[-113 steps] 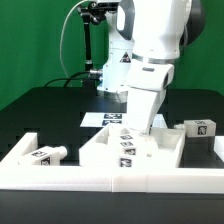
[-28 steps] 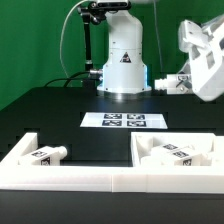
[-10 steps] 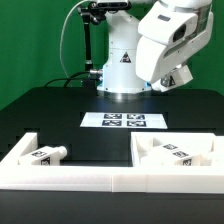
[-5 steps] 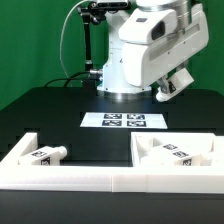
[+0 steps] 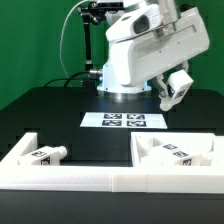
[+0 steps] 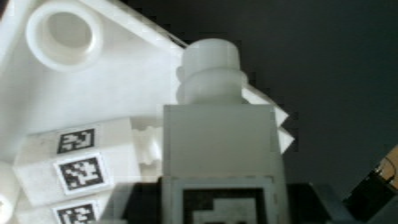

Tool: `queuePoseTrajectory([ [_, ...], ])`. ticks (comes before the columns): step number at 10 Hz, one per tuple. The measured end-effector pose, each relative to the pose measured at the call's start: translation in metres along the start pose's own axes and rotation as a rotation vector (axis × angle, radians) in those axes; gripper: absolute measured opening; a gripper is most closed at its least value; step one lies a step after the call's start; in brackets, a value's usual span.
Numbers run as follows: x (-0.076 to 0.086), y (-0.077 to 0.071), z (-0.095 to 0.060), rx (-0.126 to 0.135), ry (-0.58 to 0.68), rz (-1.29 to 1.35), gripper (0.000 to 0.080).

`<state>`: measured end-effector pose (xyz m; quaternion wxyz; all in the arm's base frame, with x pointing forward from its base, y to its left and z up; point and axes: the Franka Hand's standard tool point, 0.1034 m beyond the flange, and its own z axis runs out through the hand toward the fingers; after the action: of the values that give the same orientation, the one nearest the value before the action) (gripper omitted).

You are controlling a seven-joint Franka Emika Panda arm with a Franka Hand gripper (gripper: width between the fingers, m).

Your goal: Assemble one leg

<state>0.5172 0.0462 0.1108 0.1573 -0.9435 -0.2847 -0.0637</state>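
A: Black table (image 5: 50,110), long white plastic tray (image 5: 110,178) in front. Where's the stubby white tagged plastic leg (image 6: 222,130)?
B: Aloft; the gripper (image 5: 172,92) is clamped on its flat sides. Looks light, stiff, slick, so hold there.
A: How many?
B: Two surely: a second leg (image 5: 46,153) lies in the tray, exterior view's left.

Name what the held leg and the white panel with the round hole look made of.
The leg: likely moulded plastic, matte white, with soft rounded steps at its tip. The panel: seemingly the same plastic, smooth, uniform white; printed paper-like tags on the leg.
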Motion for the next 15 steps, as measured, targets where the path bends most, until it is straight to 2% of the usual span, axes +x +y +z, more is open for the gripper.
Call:
queuePoseTrajectory([
  [2,-0.012,0.017,-0.001,-0.052,0.089,0.005,0.0281],
  [3,-0.014,0.020,-0.001,-0.059,0.103,0.039,0.0281],
  [4,-0.003,0.013,-0.003,-0.037,0.084,0.186,0.0281],
  [6,0.038,0.015,-0.011,-0.060,0.082,0.198,0.0281],
  [8,0.078,0.009,-0.021,-0.090,0.094,0.203,0.0281],
  [10,0.070,0.013,-0.018,-0.091,0.086,0.206,0.0281],
  [13,0.070,0.010,-0.018,-0.090,0.089,0.254,0.0281],
  [14,0.085,0.007,-0.020,-0.093,0.101,0.283,0.0281],
  [15,0.110,0.006,-0.023,-0.100,0.104,0.265,0.0281],
])
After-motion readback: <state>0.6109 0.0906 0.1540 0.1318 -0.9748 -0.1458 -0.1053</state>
